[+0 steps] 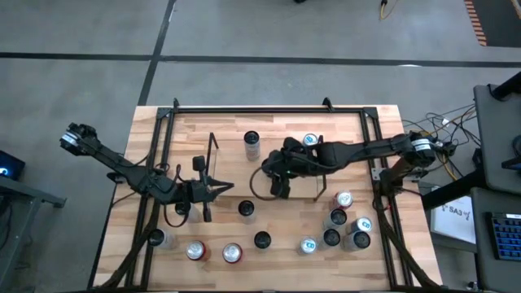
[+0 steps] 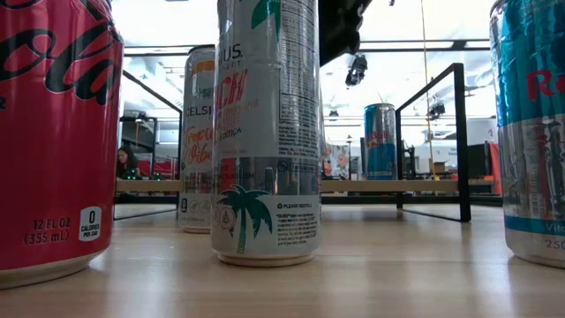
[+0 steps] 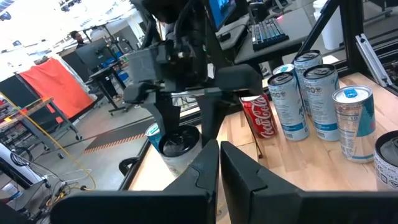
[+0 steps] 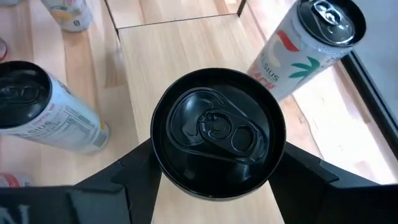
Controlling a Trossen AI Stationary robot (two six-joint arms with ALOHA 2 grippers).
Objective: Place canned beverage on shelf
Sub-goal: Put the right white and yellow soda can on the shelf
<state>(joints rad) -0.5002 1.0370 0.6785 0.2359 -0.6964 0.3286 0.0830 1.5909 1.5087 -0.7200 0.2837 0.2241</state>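
Two dark arms are seen over a wooden table [image 1: 220, 126] from above. A black-topped can [image 4: 217, 134] is pinched between the fingers of the right gripper [image 1: 281, 181], held over the light wood base of the shelf [image 1: 297, 130], whose thin black wire frames stand at each end. One blue-topped can [image 1: 309, 140] is stood on the shelf at its far edge. The left gripper [image 1: 216, 189] is kept beside the shelf's left end, its fingers [image 3: 205, 171] pressed together with nothing between them. More cans are scattered on the table nearer than the shelf.
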